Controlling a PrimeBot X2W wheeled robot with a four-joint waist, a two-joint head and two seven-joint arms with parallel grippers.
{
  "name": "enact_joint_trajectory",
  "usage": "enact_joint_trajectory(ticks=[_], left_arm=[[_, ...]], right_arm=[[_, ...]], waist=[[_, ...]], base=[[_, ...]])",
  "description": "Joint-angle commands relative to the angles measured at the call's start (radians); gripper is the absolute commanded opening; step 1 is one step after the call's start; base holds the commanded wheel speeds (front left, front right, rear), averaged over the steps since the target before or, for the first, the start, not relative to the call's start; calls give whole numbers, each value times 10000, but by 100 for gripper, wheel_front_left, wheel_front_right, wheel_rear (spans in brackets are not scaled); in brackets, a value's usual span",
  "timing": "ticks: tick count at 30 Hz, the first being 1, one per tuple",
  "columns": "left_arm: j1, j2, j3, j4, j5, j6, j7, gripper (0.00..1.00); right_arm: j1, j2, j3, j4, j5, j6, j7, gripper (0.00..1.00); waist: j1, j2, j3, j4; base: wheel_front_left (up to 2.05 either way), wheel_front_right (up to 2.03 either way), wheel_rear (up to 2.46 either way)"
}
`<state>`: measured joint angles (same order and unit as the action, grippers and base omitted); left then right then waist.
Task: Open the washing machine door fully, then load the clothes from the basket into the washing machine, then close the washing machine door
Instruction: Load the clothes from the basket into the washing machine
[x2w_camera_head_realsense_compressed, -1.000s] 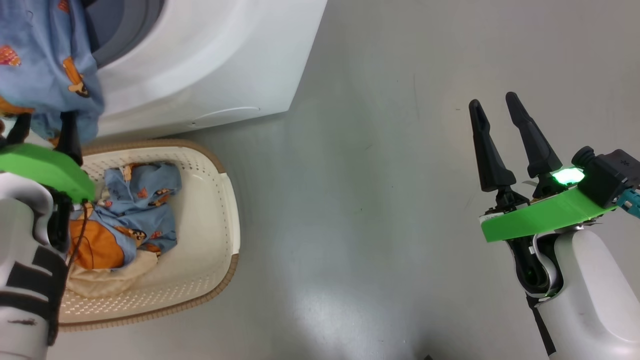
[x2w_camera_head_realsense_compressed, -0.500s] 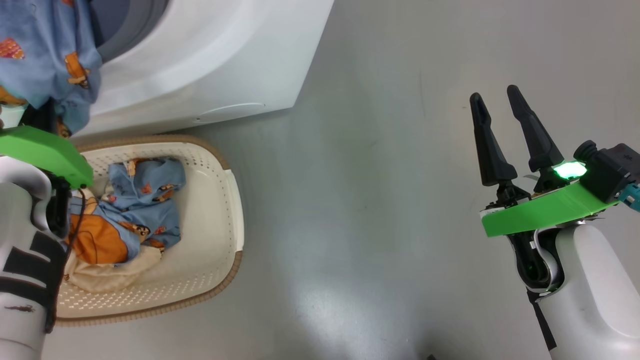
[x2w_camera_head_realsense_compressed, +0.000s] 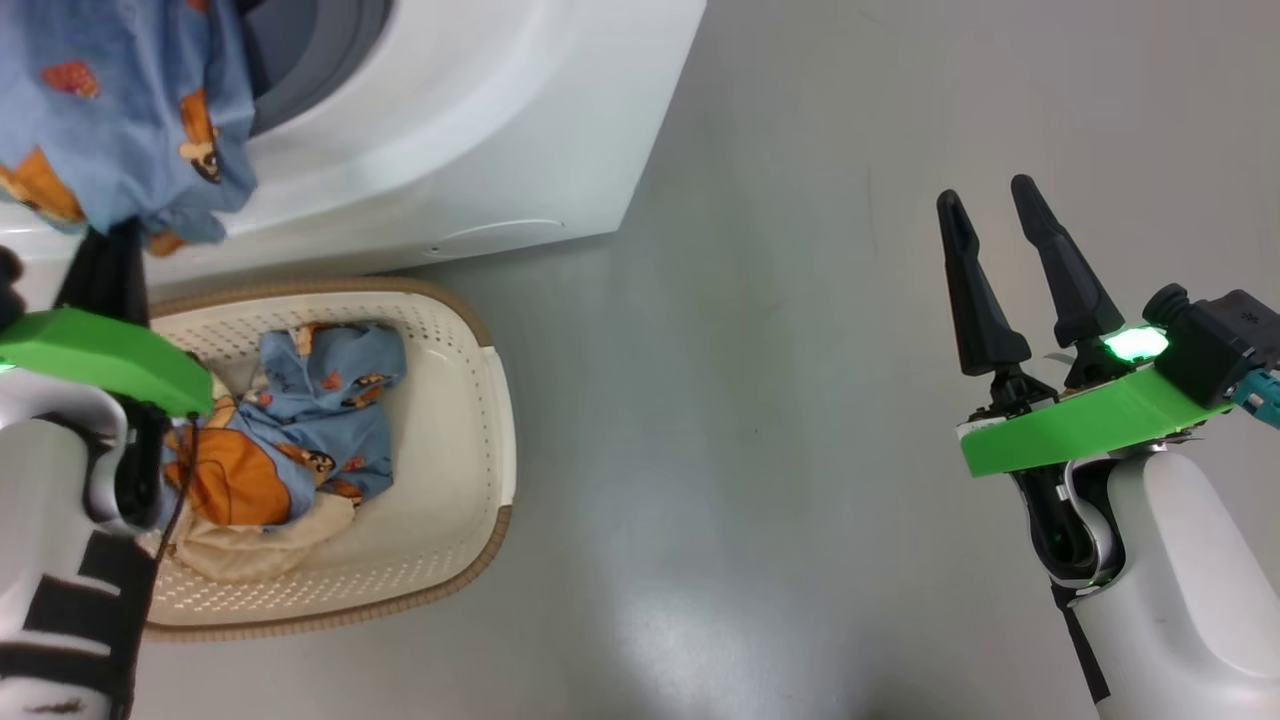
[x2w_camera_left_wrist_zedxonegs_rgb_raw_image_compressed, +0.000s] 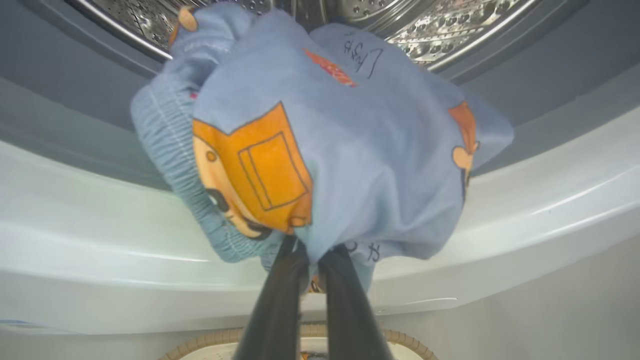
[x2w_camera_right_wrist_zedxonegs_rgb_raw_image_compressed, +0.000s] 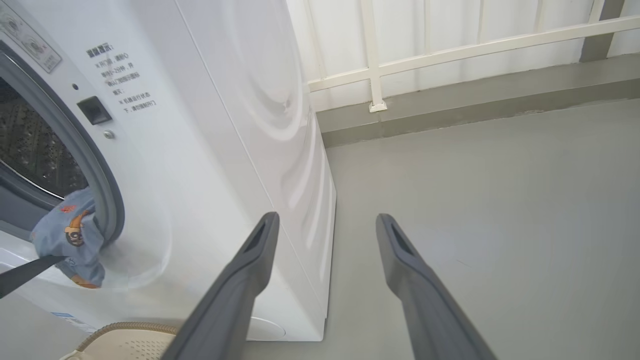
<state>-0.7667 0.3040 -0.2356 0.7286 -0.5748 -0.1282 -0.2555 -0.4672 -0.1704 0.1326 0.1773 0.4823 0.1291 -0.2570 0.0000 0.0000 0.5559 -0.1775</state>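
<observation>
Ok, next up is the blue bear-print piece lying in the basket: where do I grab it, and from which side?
Take the blue bear-print piece by its bunched upper folds, coming straight down from above. It lies crumpled on top of the cream piece, and the basket walls ring it, so a sideways approach would likely hit plastic.

A smooth grey floor (x2w_camera_right_wrist_zedxonegs_rgb_raw_image_compressed: 500, 200), faintly scuffed, spreads ahead of the right gripper (x2w_camera_right_wrist_zedxonegs_rgb_raw_image_compressed: 327, 216) and out to its right. In the head view a soft pale glare (x2w_camera_head_realsense_compressed: 680, 620) lies on the floor to the gripper's left. Well beyond the gripper runs a raised grey kerb (x2w_camera_right_wrist_zedxonegs_rgb_raw_image_compressed: 450, 107). A white railing (x2w_camera_right_wrist_zedxonegs_rgb_raw_image_compressed: 369, 50) stands on it, with pale white panelling (x2w_camera_right_wrist_zedxonegs_rgb_raw_image_compressed: 450, 25) behind.
</observation>
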Motion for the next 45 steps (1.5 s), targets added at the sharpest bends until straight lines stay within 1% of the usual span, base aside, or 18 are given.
enact_joint_trajectory(ticks=[1,4,7,10,13,19,25,32,35,40,41,42,45], left_arm=[[343,444,563,-687,192,-25,-62,0],[884,268,1075,-1747,506,-25,-62,0],[1119,107,1352,-2540,805,-25,-62,0],[975,18,1425,-2889,981,-25,-62,0],[642,76,1390,-2857,1070,-25,-62,0],[-982,287,1251,-1823,1155,-25,128,0],[-2912,708,1088,-259,1206,-25,820,0],[-4759,1239,915,1343,1117,-25,1587,0],[-5437,1451,762,1791,1068,-25,1880,0],[-6345,1568,654,2494,686,-25,2362,1],[-6484,1583,611,2664,666,-25,2484,43],[-6611,1573,524,2771,681,-25,2544,100],[-6803,1451,336,2941,580,-25,2509,100]], right_arm=[[286,21,164,-191,-113,16,-48,100],[327,22,169,-188,-106,16,-48,100],[331,-1,186,-184,-96,16,-48,100],[309,-5,234,-182,-78,16,-48,100],[278,8,293,-195,-68,16,-48,100],[176,33,388,-202,2,16,-48,100],[80,125,302,-238,35,16,-48,100],[-88,300,281,-328,54,16,-48,100],[-130,342,256,-336,52,16,-48,100],[-109,437,250,-314,34,16,-48,100],[-104,466,276,-299,33,16,-48,100],[-102,488,299,-284,32,16,-48,100],[-123,510,319,-252,15,16,-48,100]], waist=[[0,0,-82,68],[0,0,-129,146],[0,0,-126,207],[0,0,-100,217],[0,0,-38,179],[0,0,266,-144],[0,0,785,-619],[0,0,1373,-1139],[0,0,1508,-1264],[0,0,1603,-1321],[0,0,1610,-1316],[0,0,1616,-1301],[0,0,1608,-1236]], base=[[0,0,0],[0,0,0],[0,0,0],[0,0,0],[0,0,0],[0,0,0],[0,0,0],[0,0,0],[0,0,0],[0,0,0],[0,0,0],[0,0,0],[0,0,0]])
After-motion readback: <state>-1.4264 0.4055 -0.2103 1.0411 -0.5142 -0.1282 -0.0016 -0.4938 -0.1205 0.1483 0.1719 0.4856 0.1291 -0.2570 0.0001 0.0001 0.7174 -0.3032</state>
